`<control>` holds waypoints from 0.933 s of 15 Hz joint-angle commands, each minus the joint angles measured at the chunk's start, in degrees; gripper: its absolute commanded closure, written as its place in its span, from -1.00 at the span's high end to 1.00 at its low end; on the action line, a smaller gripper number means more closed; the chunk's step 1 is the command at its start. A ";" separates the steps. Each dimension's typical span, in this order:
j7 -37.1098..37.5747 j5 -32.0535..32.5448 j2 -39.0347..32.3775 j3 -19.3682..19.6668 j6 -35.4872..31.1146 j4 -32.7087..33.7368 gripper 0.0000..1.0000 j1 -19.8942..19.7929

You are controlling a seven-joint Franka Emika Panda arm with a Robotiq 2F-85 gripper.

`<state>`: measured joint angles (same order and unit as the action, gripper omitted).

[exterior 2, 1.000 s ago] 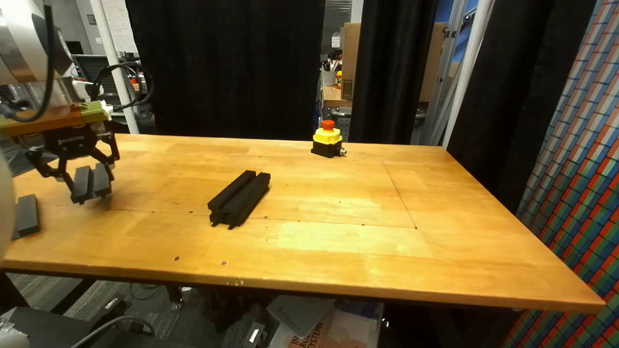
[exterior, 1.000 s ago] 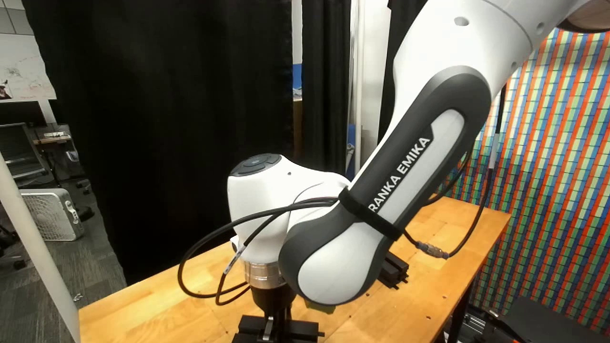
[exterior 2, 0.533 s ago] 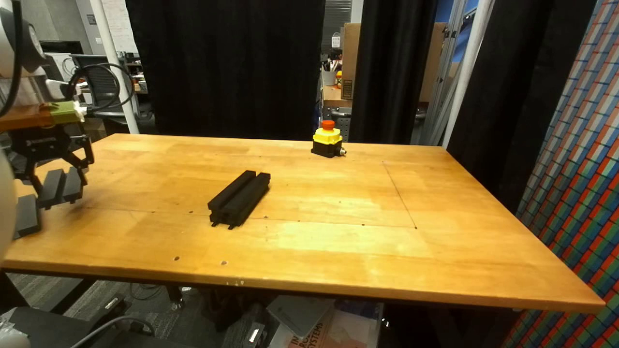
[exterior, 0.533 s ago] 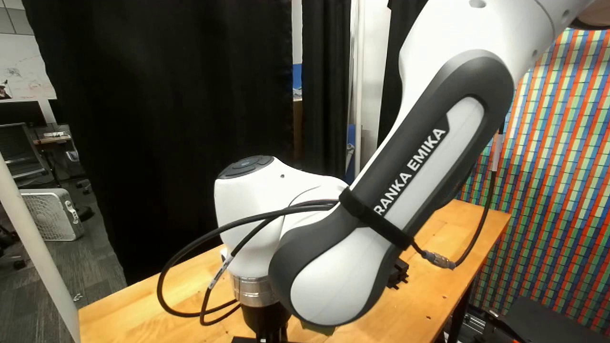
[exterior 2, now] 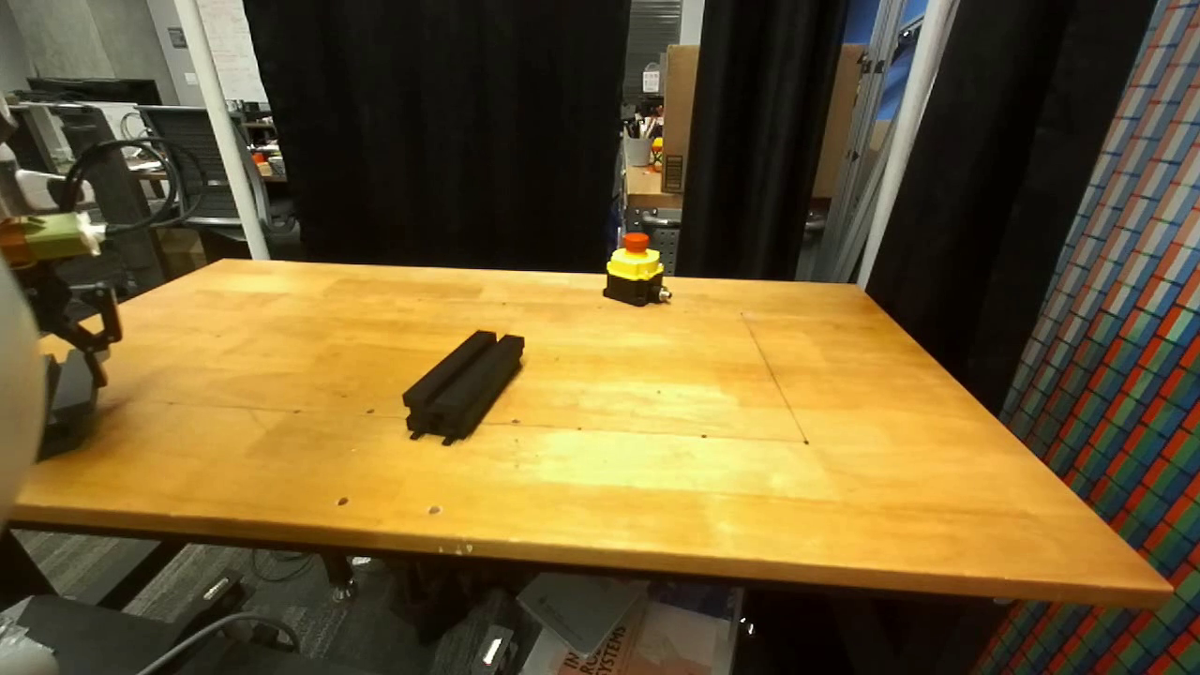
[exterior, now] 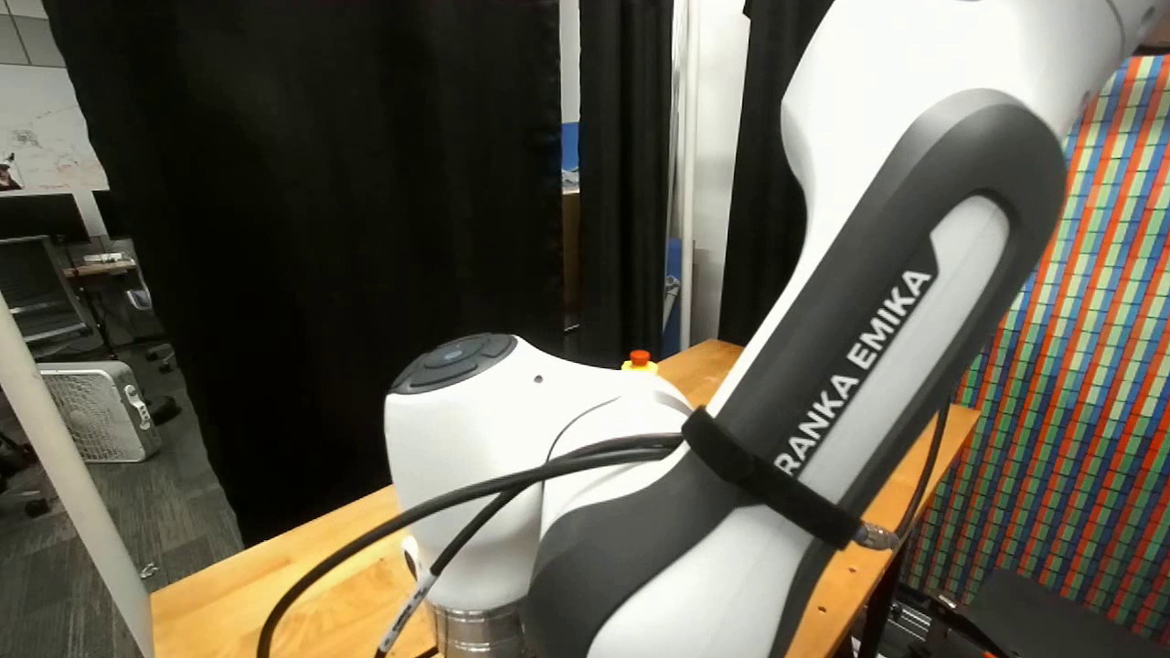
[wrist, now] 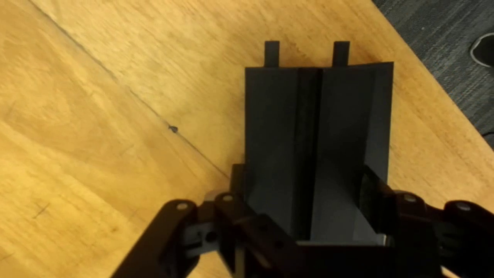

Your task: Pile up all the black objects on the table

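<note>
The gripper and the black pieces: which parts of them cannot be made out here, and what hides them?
Wrist view: near end of the held piece, hidden by the gripper.
An exterior view: one finger, behind the white shape or past the left edge.
Same view: whether the held piece touches anything below, dark on dark.
Free piece: hidden by the arm in an exterior view.

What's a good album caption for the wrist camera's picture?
A gripper holds a grooved black block over a wooden table, dark floor beyond its edge.
</note>
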<state>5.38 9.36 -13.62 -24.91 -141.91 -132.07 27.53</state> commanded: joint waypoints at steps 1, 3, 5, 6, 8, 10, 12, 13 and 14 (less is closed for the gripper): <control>0.96 -0.39 1.65 -0.86 0.00 -1.28 -0.10 1.80; 0.87 0.22 1.49 -0.96 -0.41 -1.47 -0.10 2.45; 0.04 0.52 1.35 -0.92 -1.19 -1.43 -0.10 2.70; -0.14 0.84 1.30 -0.83 -1.30 -1.30 -0.10 2.81; -0.84 0.89 1.22 -0.84 -1.28 -1.04 -0.10 2.66; -1.35 0.66 1.21 -0.90 -1.33 -0.91 -0.10 2.51; -1.70 0.46 1.25 -0.99 -1.43 -0.79 -0.10 2.48; -1.64 0.47 1.10 -0.99 -1.55 -0.67 -0.10 2.56; -1.72 0.39 1.07 -1.04 -1.76 -0.67 -0.10 2.57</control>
<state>4.56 9.90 -13.63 -25.68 -142.88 -132.66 30.12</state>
